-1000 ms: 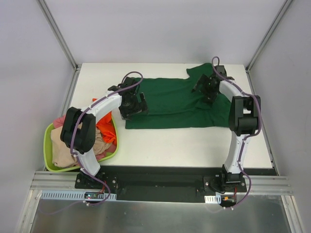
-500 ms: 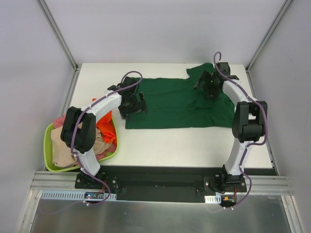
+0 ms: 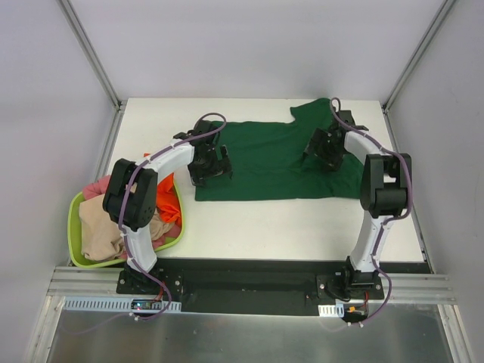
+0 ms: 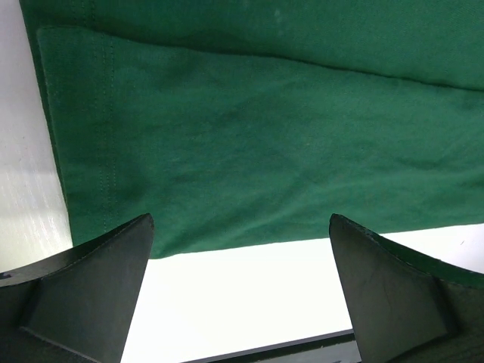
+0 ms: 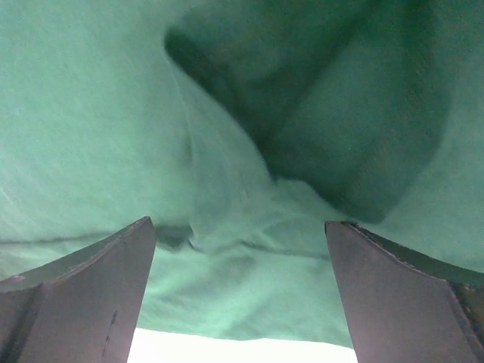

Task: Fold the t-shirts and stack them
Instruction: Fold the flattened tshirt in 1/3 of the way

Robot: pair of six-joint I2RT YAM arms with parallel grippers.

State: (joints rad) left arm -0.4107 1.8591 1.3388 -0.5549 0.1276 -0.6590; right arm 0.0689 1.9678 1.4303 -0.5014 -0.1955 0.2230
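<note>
A dark green t-shirt [image 3: 268, 157] lies spread across the far half of the white table [image 3: 302, 223], a sleeve [image 3: 311, 111] sticking out at the back right. My left gripper [image 3: 211, 165] hovers over its left hemmed end, open and holding nothing. In the left wrist view the green cloth [image 4: 249, 144] fills the frame above the gripper [image 4: 240, 227], with bare table below. My right gripper [image 3: 327, 146] is above the shirt's wrinkled right part, open; its wrist view shows folds of green cloth [image 5: 249, 227] between the spread fingers [image 5: 91, 287].
A lime-green basket [image 3: 74, 227] at the table's left edge holds orange [image 3: 166, 206], beige [image 3: 102, 231] and pink [image 3: 92, 188] shirts. Grey walls enclose the table on three sides. A black strip with the arm bases runs along the near edge.
The right gripper shifted a little toward the near side, staying over the shirt's right part. The left gripper shifted slightly right and farther onto the shirt's left end. Both stayed open.
</note>
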